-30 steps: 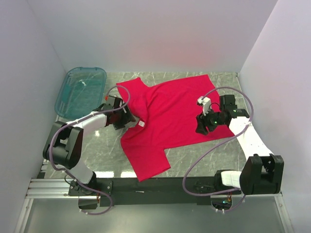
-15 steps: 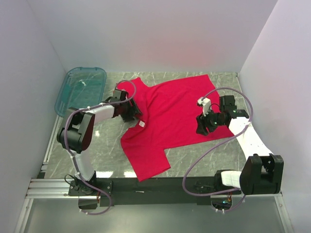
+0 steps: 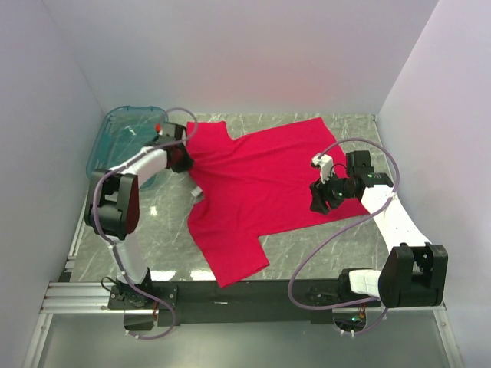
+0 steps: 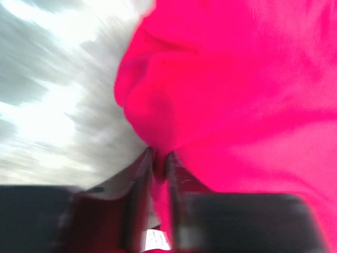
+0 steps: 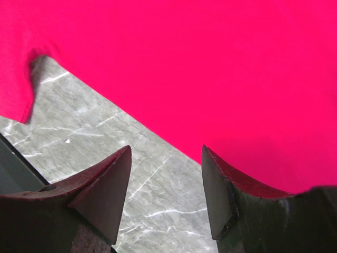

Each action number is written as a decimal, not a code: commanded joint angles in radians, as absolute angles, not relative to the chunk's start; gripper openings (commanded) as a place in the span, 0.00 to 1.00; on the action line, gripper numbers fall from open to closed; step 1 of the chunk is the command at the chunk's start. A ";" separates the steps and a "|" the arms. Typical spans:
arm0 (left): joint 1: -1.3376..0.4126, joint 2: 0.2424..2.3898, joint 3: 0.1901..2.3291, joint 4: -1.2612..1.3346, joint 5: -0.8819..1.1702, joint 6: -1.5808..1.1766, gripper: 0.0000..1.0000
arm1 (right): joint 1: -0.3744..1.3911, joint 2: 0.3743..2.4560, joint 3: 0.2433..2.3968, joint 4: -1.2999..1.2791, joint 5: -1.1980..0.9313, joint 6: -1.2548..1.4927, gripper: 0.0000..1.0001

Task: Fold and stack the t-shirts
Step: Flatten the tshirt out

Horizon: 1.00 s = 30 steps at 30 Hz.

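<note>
The bright red t-shirt (image 3: pixel 261 184) lies spread on the marble table, with one sleeve toward the front and its white neck label (image 3: pixel 197 192) turned up at the left edge. My left gripper (image 3: pixel 184 158) is shut on a pinch of the shirt's left edge near the neck. In the left wrist view the cloth (image 4: pixel 221 79) bunches into the closed left gripper (image 4: pixel 158 164), with the label (image 4: pixel 158 240) below. My right gripper (image 3: pixel 316 204) is open and empty, low over the shirt's right hem. The right wrist view shows the right gripper (image 5: pixel 166 154) over bare table, with the hem (image 5: pixel 210 63) just beyond.
The see-through teal tub (image 3: pixel 115 142) stands at the back left, just left of my left gripper. White walls close in the table on three sides. Bare marble (image 3: pixel 322 245) shows in front of the shirt, and the black base rail (image 3: pixel 230 295) runs along the near edge.
My left gripper has moved back and left toward the tub, pulling the shirt's neck edge with it; the left side of the shirt has shifted. The right arm has not moved.
</note>
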State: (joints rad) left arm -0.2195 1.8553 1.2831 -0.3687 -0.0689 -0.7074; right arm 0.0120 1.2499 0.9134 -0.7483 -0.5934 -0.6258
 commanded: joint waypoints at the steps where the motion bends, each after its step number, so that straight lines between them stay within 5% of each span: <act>1: -0.183 1.844 1.409 -0.506 -0.173 -0.578 0.50 | 0.005 1.241 0.914 -0.721 -0.562 -0.624 0.63; 5: -0.184 1.786 1.419 -0.482 -0.075 -0.519 0.71 | 0.005 1.250 0.923 -0.741 -0.549 -0.650 0.63; 14: -0.212 1.451 1.125 -0.428 0.281 -0.498 0.71 | 0.079 1.168 0.704 -0.848 -0.652 -1.376 0.64; 19: -0.285 1.221 0.739 -0.454 0.200 -0.746 0.61 | 0.310 1.160 0.543 -0.493 -0.422 -1.246 0.64; 25: -0.362 0.988 0.488 -0.448 0.106 -0.981 0.63 | 0.420 1.295 0.583 -0.376 -0.330 -1.112 0.61; 30: -0.368 1.044 0.428 -0.425 0.087 -1.066 0.69 | 0.463 1.373 0.620 -0.331 -0.265 -1.045 0.59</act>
State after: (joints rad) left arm -0.3630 1.0023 0.4267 -0.4870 0.1188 -0.9672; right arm 0.4431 1.3235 0.6067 -0.4088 -0.3695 -1.0966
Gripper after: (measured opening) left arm 0.687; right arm 0.606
